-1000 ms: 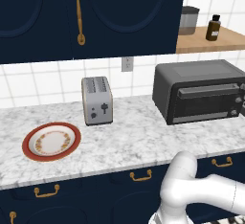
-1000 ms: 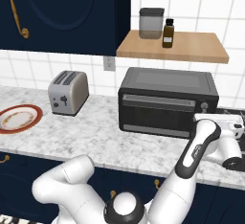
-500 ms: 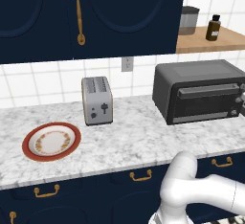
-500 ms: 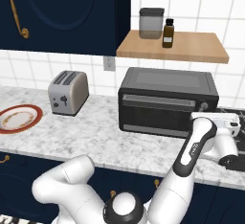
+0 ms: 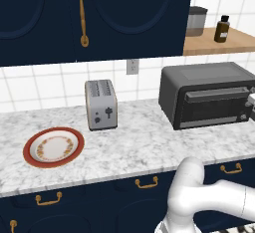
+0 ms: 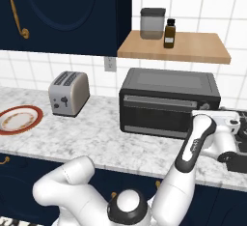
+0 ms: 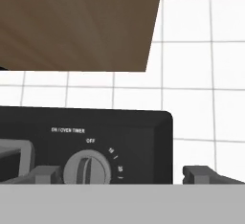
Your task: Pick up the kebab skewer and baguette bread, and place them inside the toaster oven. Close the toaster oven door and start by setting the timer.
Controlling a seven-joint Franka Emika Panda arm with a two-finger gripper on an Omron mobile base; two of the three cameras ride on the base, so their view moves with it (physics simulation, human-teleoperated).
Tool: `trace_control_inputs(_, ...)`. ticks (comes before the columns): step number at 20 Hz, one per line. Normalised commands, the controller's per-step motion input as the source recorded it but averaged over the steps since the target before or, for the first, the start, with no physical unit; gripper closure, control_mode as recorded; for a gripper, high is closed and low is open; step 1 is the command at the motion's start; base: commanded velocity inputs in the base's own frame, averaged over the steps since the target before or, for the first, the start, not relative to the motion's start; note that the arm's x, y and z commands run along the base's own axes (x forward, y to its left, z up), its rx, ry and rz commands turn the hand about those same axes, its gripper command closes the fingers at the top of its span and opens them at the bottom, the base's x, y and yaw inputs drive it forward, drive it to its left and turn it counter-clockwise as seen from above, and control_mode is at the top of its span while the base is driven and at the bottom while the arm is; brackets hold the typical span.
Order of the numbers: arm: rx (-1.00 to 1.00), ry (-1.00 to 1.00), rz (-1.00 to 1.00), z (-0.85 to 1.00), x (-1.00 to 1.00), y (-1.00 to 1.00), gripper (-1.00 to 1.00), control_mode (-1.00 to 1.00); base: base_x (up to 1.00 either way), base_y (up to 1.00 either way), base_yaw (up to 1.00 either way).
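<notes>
On the marble counter stand a red-rimmed plate at the left, then a silver slot toaster, and at the right the toaster oven with its long side along the wall. Its door faces the robot and is shut (bar handle horizontal). Above it a wooden shelf carries a jar and a brown bottle. The gripper, jaws spread wide and grasping nothing, is at the timer knob at the oven's right end

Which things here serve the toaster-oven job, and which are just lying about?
Job: toaster oven, its door shut, timer knob, open pincer.

Lying about: toaster, plate, shelf, jar, bottle.
</notes>
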Motion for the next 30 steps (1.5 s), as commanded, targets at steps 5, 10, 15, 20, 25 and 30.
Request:
trace_control_inputs(5, -0.01, 0.0, -0.02, 0.0, 0.18, -0.2, -1.0, -1.0, 0.0, 0.0, 0.0)
trace_control_inputs(10, 0.0, 0.0, -0.02, 0.0, 0.12, -0.19, -1.0, -1.0, 0.0, 0.0, 0.0)
trace_control_inputs(15, 0.0, -0.01, -0.04, 0.0, 0.12, -0.01, -1.0, -1.0, 0.0, 0.0, 0.0)
trace_control_inputs(20, -0.01, -0.02, -0.08, 0.0, 0.03, 0.0, 1.0, -1.0, 0.0, 0.0, 0.0)
trace_control_inputs(25, -0.01, 0.0, -0.09, 0.0, 0.33, 0.0, 1.0, -1.0, 0.0, 0.0, 0.0)
trace_control_inputs(30, 0.0, -0.03, -0.06, 0.0, 0.05, 0.02, 1.0, -1.0, 0.0, 0.0, 0.0)
